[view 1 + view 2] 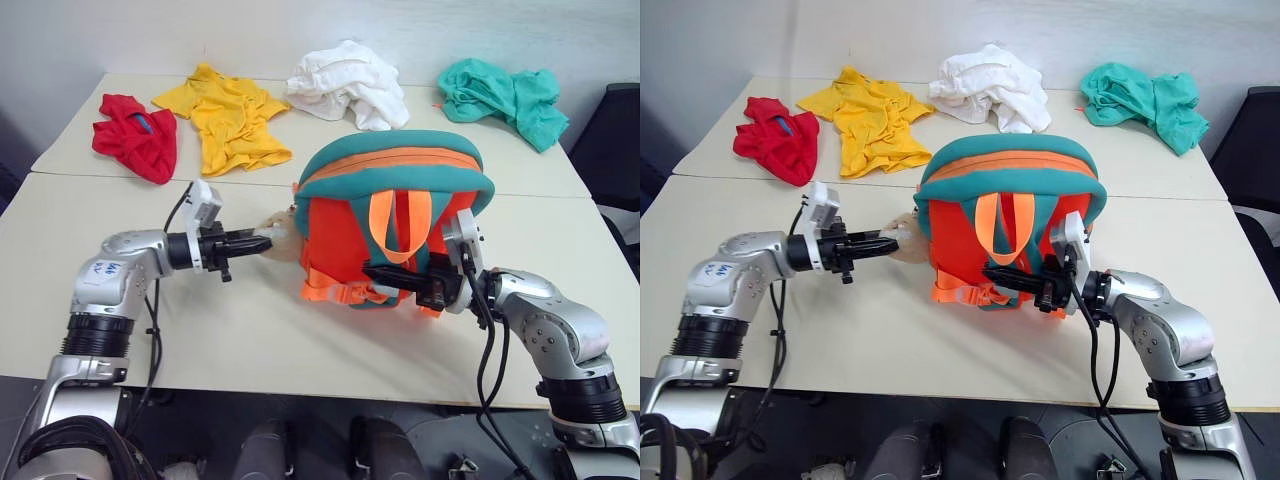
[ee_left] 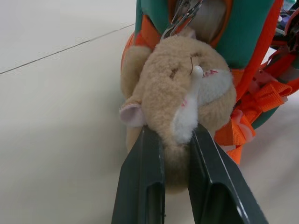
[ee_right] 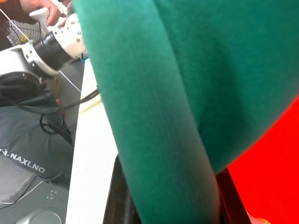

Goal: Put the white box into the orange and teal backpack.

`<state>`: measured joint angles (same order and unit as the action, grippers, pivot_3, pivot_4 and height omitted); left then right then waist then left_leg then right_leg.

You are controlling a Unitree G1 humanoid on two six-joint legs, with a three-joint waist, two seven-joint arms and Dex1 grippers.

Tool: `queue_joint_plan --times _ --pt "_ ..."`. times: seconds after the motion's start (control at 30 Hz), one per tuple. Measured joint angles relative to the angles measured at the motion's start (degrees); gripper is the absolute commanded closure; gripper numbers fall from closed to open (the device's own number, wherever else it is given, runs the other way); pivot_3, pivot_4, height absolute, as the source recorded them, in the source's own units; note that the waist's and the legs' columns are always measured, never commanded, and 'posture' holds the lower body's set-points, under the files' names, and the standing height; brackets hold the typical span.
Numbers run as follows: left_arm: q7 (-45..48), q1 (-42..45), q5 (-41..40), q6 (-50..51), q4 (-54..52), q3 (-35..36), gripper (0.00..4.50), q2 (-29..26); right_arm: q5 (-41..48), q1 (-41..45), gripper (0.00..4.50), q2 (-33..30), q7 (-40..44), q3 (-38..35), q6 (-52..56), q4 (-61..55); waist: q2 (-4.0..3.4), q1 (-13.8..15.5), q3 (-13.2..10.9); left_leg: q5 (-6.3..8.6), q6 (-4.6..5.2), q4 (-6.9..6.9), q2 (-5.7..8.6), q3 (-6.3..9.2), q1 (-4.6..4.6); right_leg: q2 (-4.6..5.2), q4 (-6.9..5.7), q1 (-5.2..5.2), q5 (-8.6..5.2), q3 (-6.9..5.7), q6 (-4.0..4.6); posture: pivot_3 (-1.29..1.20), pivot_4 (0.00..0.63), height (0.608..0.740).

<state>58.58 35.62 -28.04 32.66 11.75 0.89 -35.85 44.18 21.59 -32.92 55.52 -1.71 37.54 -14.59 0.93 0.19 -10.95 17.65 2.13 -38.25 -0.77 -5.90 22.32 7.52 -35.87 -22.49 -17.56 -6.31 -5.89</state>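
**Holding the bag, box not in sight**

My left gripper (image 2: 175, 154) is clamped on the plush elephant head (image 2: 180, 98); the right gripper (image 1: 405, 283) is pinched on teal trim of the orange and teal backpack (image 1: 395, 215), upright mid-table. I judge next: open it and locate the white box.

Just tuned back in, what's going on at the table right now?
The robot has the backpack standing on the table, straps facing it. The left tool is shut on the plush elephant head hanging at the backpack's side. The right tool is shut on the backpack's teal trim near the bottom. Red, yellow, white and teal garments lie along the far side. I can't see the white box from here.
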Motion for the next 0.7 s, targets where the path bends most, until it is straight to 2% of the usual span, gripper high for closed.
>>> queue_joint_plan --times 0.13,0.27,0.47,0.57,0.7 --pt "-0.4 -2.86 0.16 2.69 -3.58 -0.56 4.13 0.25 0.27 -0.09 4.47 0.41 -0.65 -0.66 0.0 -0.06 0.0 0.19 0.0 0.01 0.02 0.01 0.03 0.03 -0.01 0.03 0.01 0.02 0.0 0.06 0.0 0.0 0.15 0.74" --pt "-1.98 -5.67 3.87 3.52 -5.11 -4.43 4.13 -1.8 0.27 -0.04 4.47 1.94 -1.4 -0.94 -0.08 -0.04 0.0 0.06 0.01 0.01 0.01 0.02 0.01 0.04 -0.03 0.02 0.0 0.02 0.0 0.07 0.0 0.0 0.15 0.74" --pt "-4.43 -7.99 2.06 7.92 -9.96 -1.64 4.13 -1.1 0.24 0.32 4.47 2.68 -1.73 -0.95 -0.18 0.01 0.0 -0.21 0.02 0.01 -0.01 0.05 -0.01 0.05 -0.04 0.06 -0.01 0.01 0.0 0.11 0.0 0.0 0.15 0.74" --pt "-5.11 -9.98 2.26 7.15 -13.15 -0.99 3.31 -1.76 0.28 0.33 4.47 3.37 -1.83 -1.02 -0.41 0.14 0.0 -0.26 0.02 0.01 -0.01 0.06 -0.01 0.03 -0.03 0.06 0.01 -0.01 0.0 0.11 0.0 0.0 0.15 0.74" --pt "-5.09 -14.45 0.83 6.01 -17.56 2.99 1.95 -3.63 -0.12 0.27 3.08 1.82 -1.02 -1.63 -1.79 0.38 -0.01 -0.4 0.01 0.02 -0.02 0.09 -0.01 0.02 -0.01 0.06 0.03 -0.06 0.0 0.14 0.01 0.0 0.15 0.74"
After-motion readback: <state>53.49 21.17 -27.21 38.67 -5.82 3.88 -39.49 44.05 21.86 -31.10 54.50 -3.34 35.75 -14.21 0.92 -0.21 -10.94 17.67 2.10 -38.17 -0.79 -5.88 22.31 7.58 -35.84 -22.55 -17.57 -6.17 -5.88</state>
